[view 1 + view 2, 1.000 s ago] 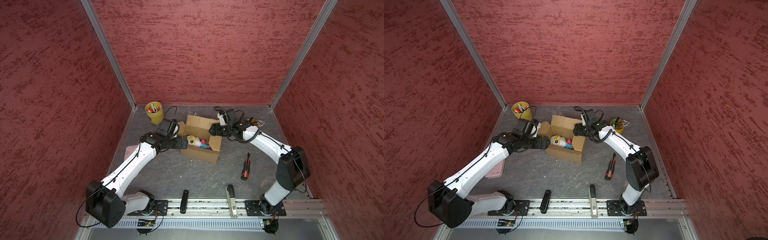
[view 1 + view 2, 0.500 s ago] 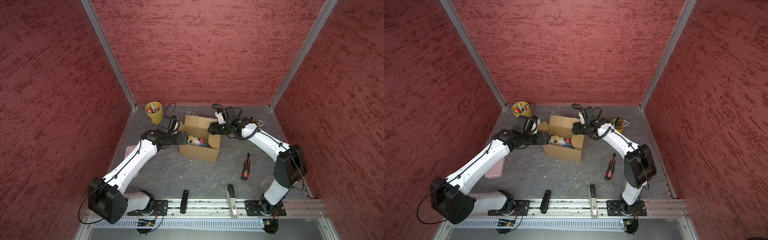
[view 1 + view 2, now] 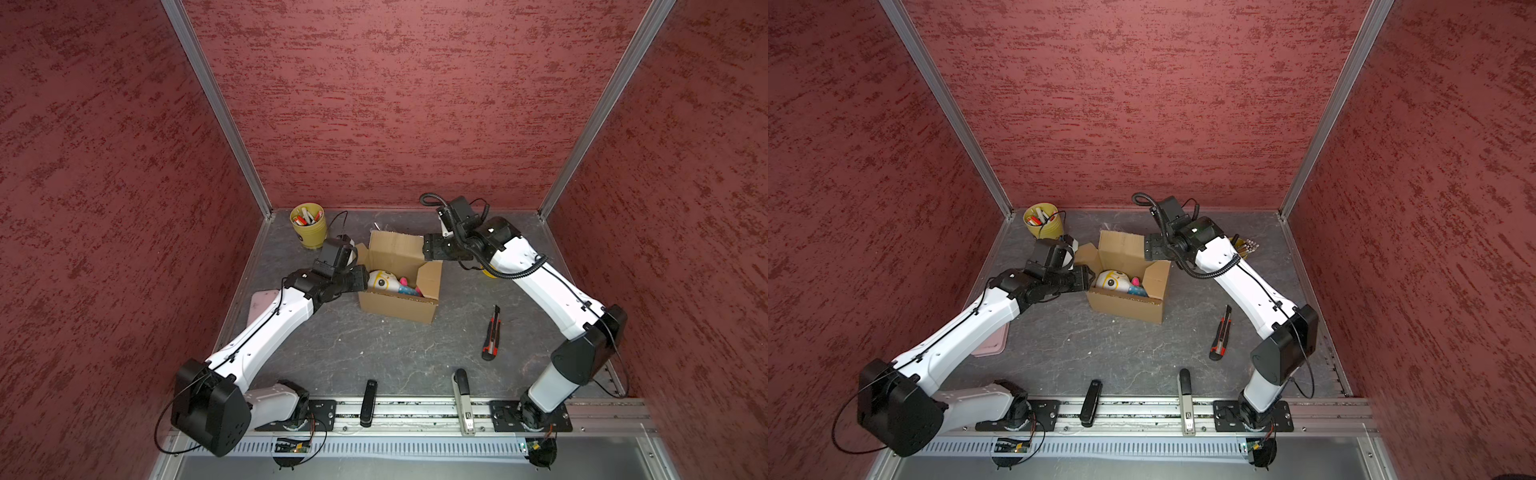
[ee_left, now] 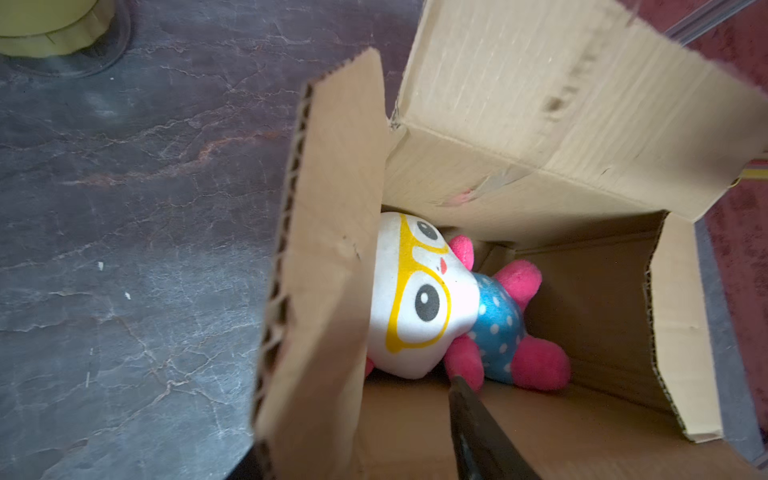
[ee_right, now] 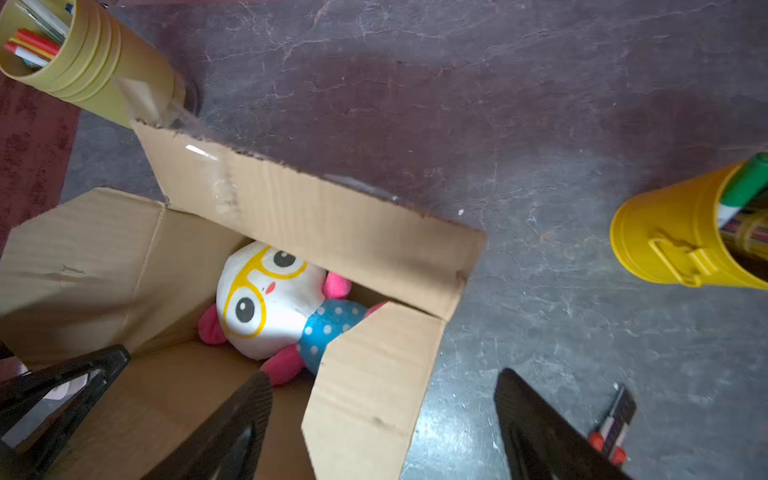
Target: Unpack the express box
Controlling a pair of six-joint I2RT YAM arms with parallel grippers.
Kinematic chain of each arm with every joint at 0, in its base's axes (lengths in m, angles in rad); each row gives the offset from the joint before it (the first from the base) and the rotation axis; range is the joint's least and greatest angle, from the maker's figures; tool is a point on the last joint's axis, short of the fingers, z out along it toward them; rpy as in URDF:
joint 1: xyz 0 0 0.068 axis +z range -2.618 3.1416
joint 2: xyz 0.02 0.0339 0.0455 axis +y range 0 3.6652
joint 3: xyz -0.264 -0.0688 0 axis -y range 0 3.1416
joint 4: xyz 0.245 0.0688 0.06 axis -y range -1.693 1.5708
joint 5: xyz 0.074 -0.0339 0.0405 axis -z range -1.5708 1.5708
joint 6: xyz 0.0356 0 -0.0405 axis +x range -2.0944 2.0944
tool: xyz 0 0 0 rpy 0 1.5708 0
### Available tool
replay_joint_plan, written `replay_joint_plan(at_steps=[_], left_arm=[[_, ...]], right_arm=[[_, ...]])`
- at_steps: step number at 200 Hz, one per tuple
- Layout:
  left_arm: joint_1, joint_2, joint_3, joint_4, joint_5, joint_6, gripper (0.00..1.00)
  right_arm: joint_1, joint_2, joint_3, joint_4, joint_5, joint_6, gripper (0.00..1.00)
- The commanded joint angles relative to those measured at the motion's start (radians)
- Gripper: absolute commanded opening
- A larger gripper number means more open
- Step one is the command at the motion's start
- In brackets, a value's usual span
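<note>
The express box stands mid-table with its flaps up. Inside lies a plush toy with a white face, yellow glasses and a blue dotted body. My left gripper is at the box's left end, open. One finger is inside and the left flap stands between the jaws. My right gripper is open at the back right corner. It hovers above the box without touching it.
A pale yellow pen cup stands at the back left. A bright yellow cup stands behind the right arm. A red utility knife lies right of the box, two staplers near the front rail, and a pink tray under the left arm.
My left jaws have narrowed around the left flap. My right gripper has risen and opened slightly wider.
</note>
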Motion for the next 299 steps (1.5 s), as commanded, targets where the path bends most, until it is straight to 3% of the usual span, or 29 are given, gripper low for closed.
replay_joint_plan(at_steps=[1, 45, 81, 105, 261, 299], left_arm=[[-0.007, -0.049, -0.039, 0.086, -0.001, -0.054, 0.50], [-0.007, -0.084, -0.082, 0.113, 0.012, -0.070, 0.50], [0.002, -0.089, -0.097, 0.131, 0.023, -0.069, 0.50], [0.007, -0.085, -0.102, 0.139, 0.024, -0.070, 0.50], [0.019, 0.004, -0.127, 0.191, -0.012, -0.070, 0.51], [0.020, 0.020, -0.126, 0.195, -0.015, -0.072, 0.51]], right_arm=[[0.070, 0.073, 0.055, -0.164, 0.166, 0.116, 0.90], [0.166, 0.226, 0.189, -0.322, 0.276, 0.242, 0.94], [0.181, 0.348, 0.304, -0.490, 0.370, 0.310, 0.96], [0.180, 0.351, 0.287, -0.493, 0.392, 0.315, 0.96], [0.106, 0.041, -0.005, -0.489, 0.441, 0.373, 0.96], [0.052, -0.063, -0.190, -0.335, 0.377, 0.310, 0.96]])
